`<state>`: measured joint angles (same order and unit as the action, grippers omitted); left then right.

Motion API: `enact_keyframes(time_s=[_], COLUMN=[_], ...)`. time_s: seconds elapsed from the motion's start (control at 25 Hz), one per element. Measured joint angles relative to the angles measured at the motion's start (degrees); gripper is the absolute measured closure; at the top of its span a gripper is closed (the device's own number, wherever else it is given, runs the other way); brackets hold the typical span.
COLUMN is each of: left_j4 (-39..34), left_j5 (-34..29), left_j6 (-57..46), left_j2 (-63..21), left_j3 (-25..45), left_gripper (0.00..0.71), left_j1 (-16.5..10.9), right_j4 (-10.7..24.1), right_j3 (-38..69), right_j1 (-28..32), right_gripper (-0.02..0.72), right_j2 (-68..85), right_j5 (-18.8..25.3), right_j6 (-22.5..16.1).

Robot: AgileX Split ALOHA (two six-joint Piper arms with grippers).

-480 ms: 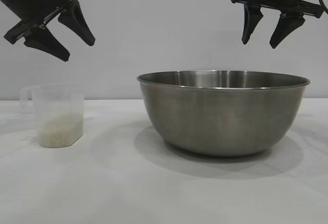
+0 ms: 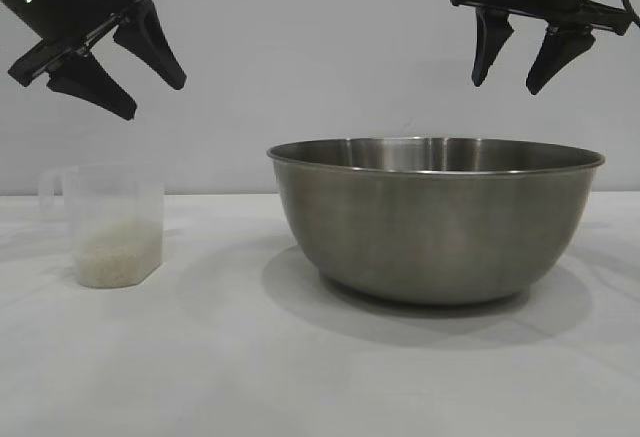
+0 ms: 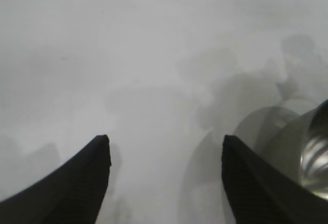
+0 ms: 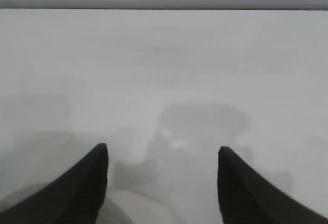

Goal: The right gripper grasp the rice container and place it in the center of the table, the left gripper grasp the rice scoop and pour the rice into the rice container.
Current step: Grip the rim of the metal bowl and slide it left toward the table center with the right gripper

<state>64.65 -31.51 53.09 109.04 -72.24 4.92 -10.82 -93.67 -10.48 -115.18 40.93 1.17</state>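
The rice container (image 2: 436, 219), a wide steel bowl, stands on the white table (image 2: 240, 357) a little right of the middle. At the left stands the rice scoop (image 2: 112, 225), a clear plastic cup with its handle turned to the left and rice (image 2: 118, 255) in its lower part. My left gripper (image 2: 152, 99) hangs open high above the scoop, tilted, with nothing between its fingers. My right gripper (image 2: 507, 84) hangs open above the bowl's right half, also holding nothing. In the left wrist view the bowl (image 3: 307, 157) shows beside one finger.
A plain pale wall stands behind the table. Bare tabletop lies in front of the bowl and the scoop, and between them.
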Motion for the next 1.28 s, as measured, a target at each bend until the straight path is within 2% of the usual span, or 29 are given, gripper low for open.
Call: enact_keyframes(time_s=[0.12,0.44,0.52,0.68,0.76,0.84,1.0,1.08,1.28], left_j4=[0.00,0.00,0.00,0.00,0.00,0.05,0.05,0.05,0.05], left_j5=[0.00,0.00,-0.14,-0.13,-0.13,-0.13,-0.26,-0.26,-0.52], left_j6=[0.00,0.00,0.00,0.00,0.00,0.00,0.00,0.00,0.00], left_j2=[0.00,0.00,0.00,0.00,0.00,0.00,0.00,0.00,0.00], left_j3=[0.00,0.00,0.00,0.00,0.00,0.00,0.00,0.00,0.00], left_gripper=[0.249,0.249,0.249,0.249,0.249,0.249,0.249,0.249,0.249], left_j1=[0.00,0.02,0.02,0.02,0.02,0.12,0.12,0.12,0.12], right_j4=[0.00,2.98,3.06,3.20,3.06,1.49,-5.31,-5.82,-3.79], right_j3=[0.00,0.00,0.00,0.00,-0.04,-0.04,1.88,4.29,10.45], right_j1=[0.00,0.00,0.00,0.00,0.00,0.00,-0.14,-0.81,-1.84], right_gripper=[0.307,0.307,0.307,0.307,0.307,0.307,0.307,0.307,0.307], right_j2=[0.00,4.96,7.65,10.55,10.58,10.67,10.81,10.94,10.79], right_j5=[2.14,11.02,14.75,25.76,28.88,29.65,29.69,29.69,29.69], right_j6=[0.00,0.00,0.00,0.00,0.00,0.00,1.72,2.16,2.29])
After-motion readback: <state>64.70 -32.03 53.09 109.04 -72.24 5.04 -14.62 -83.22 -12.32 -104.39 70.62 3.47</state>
